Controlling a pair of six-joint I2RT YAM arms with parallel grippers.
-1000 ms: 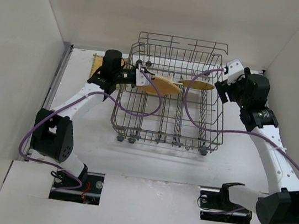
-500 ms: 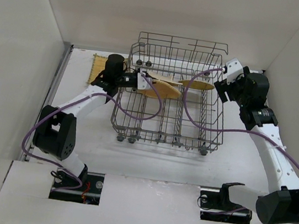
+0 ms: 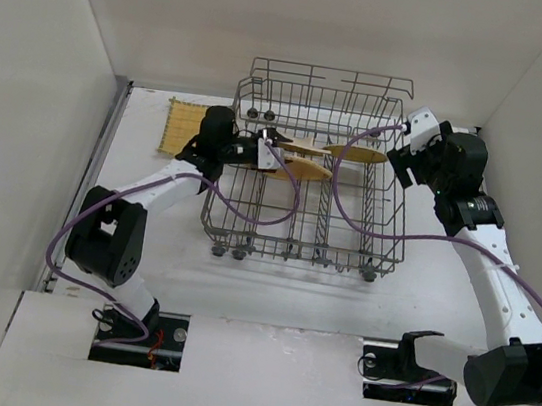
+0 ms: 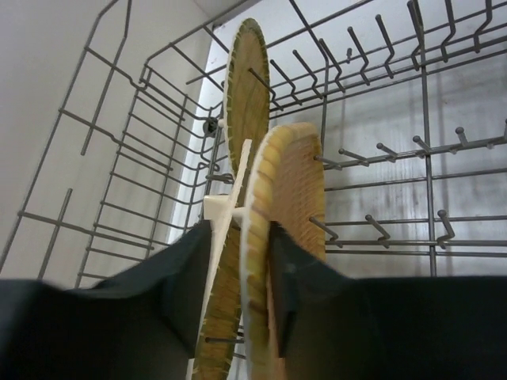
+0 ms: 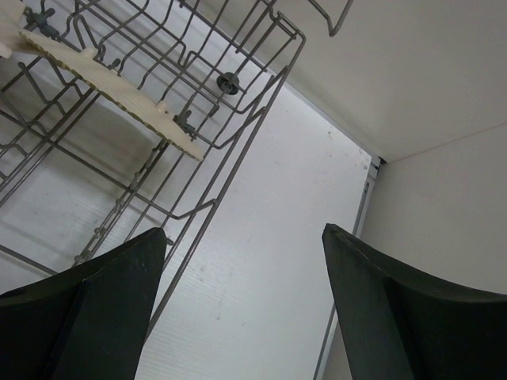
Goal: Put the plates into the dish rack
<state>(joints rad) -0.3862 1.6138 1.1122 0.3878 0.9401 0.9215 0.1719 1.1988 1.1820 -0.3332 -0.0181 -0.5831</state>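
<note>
Jaws of the left gripper (image 4: 238, 229) are opening around the lower edge of a tan plate with a pale ribbed rim. It stands on edge, one finger to each side, and rises past the fingertips into the dish rack (image 3: 378, 228). Just beyond it a 2nd plate (image 4: 245, 79) stands upright among the wire prongs, nearly parallel and close beside the first plate; whether the 2 touch cannot be told. In the top view the left arm (image 3: 168, 184) stretches from its base up and to the right, its wrist passing over the rack's left wall so that the gripper sits inside the back left part of the rack.

A 3rd plate (image 3: 358, 155) rests on edge in the back right part of the rack. A square tan woven mat lies flat on the worktop (image 3: 439, 297) just left of the rack.

The right gripper (image 5: 245, 233) is outside the rack's right wall near the back corner, jaws spread wide with nothing between them, and the right arm (image 3: 502, 286) bends up from its base.
</note>
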